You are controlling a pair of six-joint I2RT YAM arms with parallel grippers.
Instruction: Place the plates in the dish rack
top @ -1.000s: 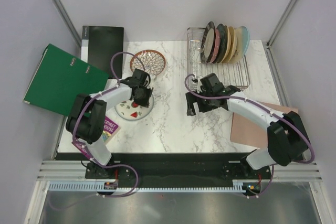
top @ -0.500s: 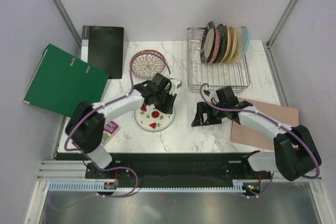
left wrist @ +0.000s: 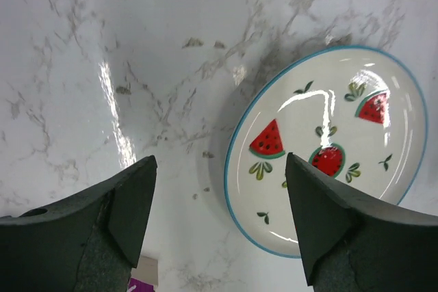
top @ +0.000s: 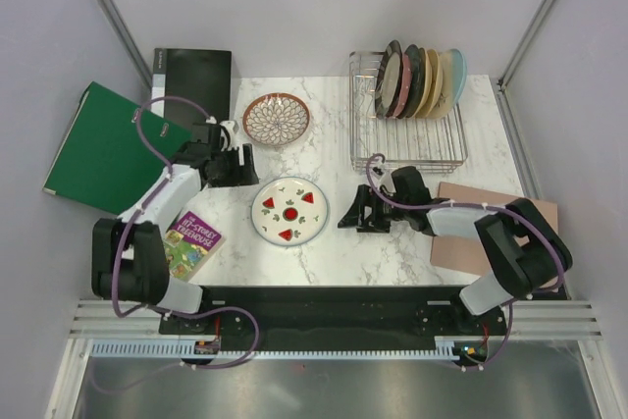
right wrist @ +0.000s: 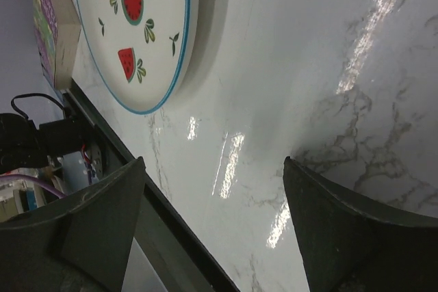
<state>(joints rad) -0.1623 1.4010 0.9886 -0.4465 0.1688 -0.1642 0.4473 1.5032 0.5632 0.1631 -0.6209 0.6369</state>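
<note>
The white plate with red fruit motifs [top: 289,210] lies flat on the marble table, between the two arms. My left gripper [top: 243,166] stands open just to its left, holding nothing; in the left wrist view its fingers [left wrist: 130,203] frame bare marble and the plate's [left wrist: 328,162] left rim. My right gripper [top: 355,215] is open just right of the plate, low over the table, with the plate [right wrist: 137,25] ahead of it. The brown petal-lattice plate [top: 277,118] lies flat at the back. The dish rack [top: 407,139] holds several plates [top: 417,80] upright at its far end.
A green binder [top: 113,149] and a black folder [top: 191,80] lie at the back left. A colourful book [top: 191,242] sits by the left arm near the front edge. A pinkish-tan board [top: 491,233] lies under the right arm.
My left gripper carried the fruit plate right to the table's middle, opened, let it go and drew back left. My right gripper moved toward the front edge and a little left, up to the plate's right side.
</note>
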